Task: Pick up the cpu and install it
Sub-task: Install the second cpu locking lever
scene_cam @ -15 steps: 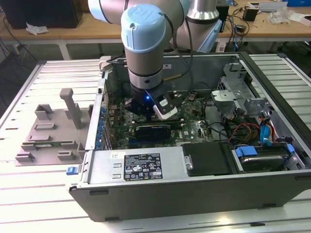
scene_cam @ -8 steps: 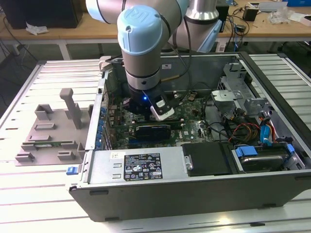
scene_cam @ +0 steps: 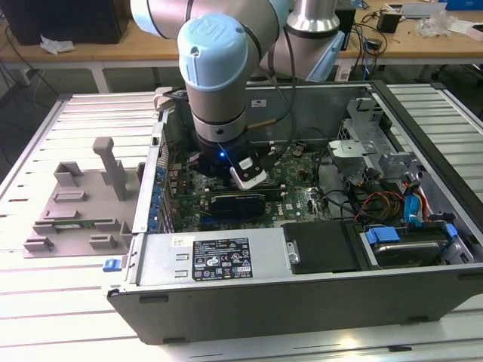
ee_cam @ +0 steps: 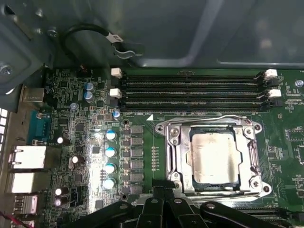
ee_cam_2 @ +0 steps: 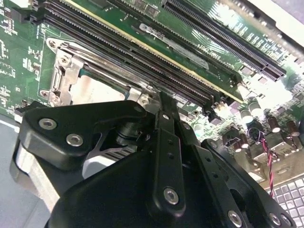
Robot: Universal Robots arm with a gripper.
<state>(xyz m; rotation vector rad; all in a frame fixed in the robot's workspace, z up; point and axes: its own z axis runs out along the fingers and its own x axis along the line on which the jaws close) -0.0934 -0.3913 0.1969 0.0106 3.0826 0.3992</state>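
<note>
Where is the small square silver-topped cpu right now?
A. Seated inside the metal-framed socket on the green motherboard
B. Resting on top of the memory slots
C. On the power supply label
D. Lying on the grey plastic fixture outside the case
A: in the first wrist view the small square silver-topped cpu lies inside the metal-framed socket on the green motherboard, with the black end effector at the socket's edge.

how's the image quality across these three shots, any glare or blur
First wrist view: sharp, with smudgy glare on the cpu in its socket. Second wrist view: the tool looms dark, the cpu washed out. Exterior view: evenly lit, with a blue light on the arm.
</note>
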